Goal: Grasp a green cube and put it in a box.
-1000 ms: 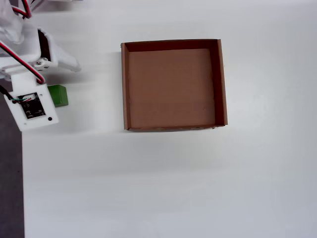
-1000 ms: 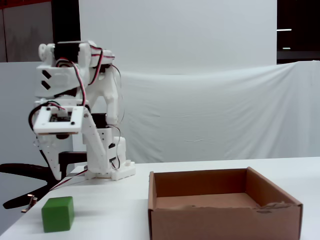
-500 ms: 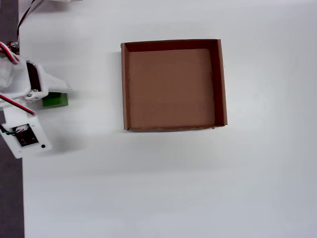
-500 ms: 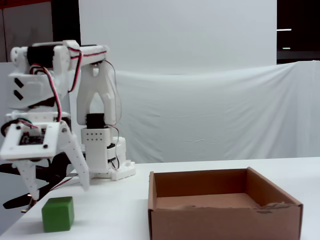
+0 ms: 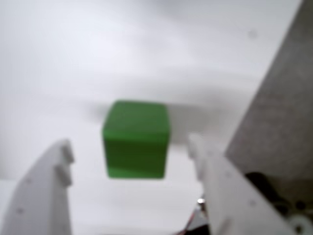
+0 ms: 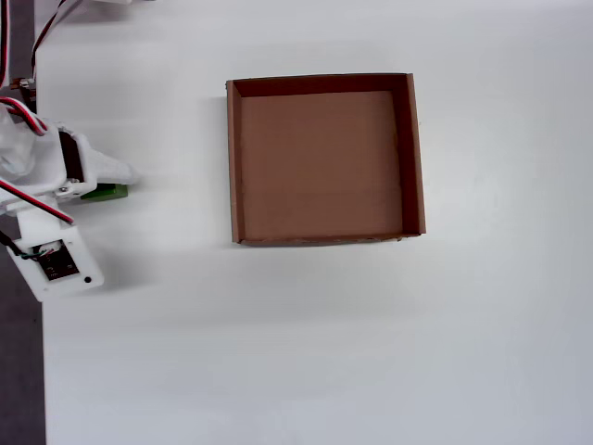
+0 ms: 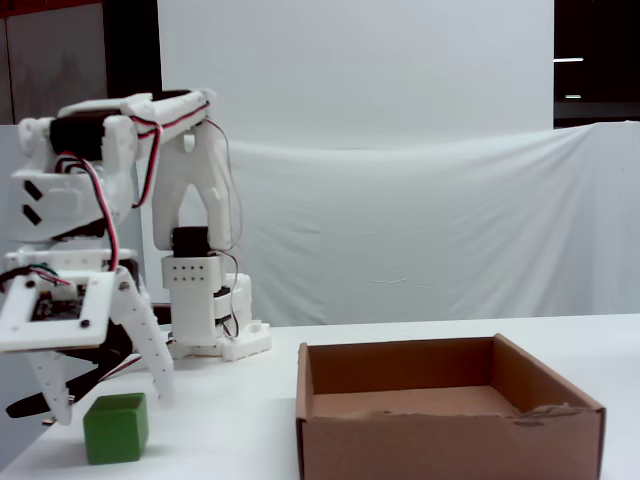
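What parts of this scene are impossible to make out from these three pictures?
- Green cube: in the overhead view the arm covers most of it.
- End effector: the wrist view is blurred, and the bottom edge cuts off its fingers.
- Box: the fixed view's bottom edge cuts off its front wall.
- Box: not in the wrist view.

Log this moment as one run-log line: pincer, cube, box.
pincer: open, straddling cube, no contact visible | green cube: on table, ungrasped | box: empty | phase: pre-grasp

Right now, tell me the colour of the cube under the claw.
Bright green, plain matte faces; the green cube shows best in the wrist view, between the open claw's fingers.
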Controlling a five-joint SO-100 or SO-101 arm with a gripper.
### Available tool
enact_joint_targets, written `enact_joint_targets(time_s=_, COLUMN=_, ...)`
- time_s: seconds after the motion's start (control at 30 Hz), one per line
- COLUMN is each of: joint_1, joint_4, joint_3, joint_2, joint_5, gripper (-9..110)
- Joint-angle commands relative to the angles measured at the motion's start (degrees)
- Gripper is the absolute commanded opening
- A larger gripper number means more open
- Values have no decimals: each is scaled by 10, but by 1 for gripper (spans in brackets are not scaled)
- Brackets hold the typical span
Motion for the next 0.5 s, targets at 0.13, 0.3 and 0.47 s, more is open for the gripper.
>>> enact_joint_targets(time_s=0.13, joint_1=-1, joint_4=-31, joint_3=47, joint_2=21, joint_5=-7, gripper=33)
enact_joint_targets(time_s=0.3, joint_1=-1, joint_4=-52, joint_3=70, joint_2=26, joint_5=-6, gripper=32)
enact_joint_targets(time_s=0.47, joint_1=0, joint_4=-37, joint_3=60, joint_2=28, joint_5=-4, gripper=30)
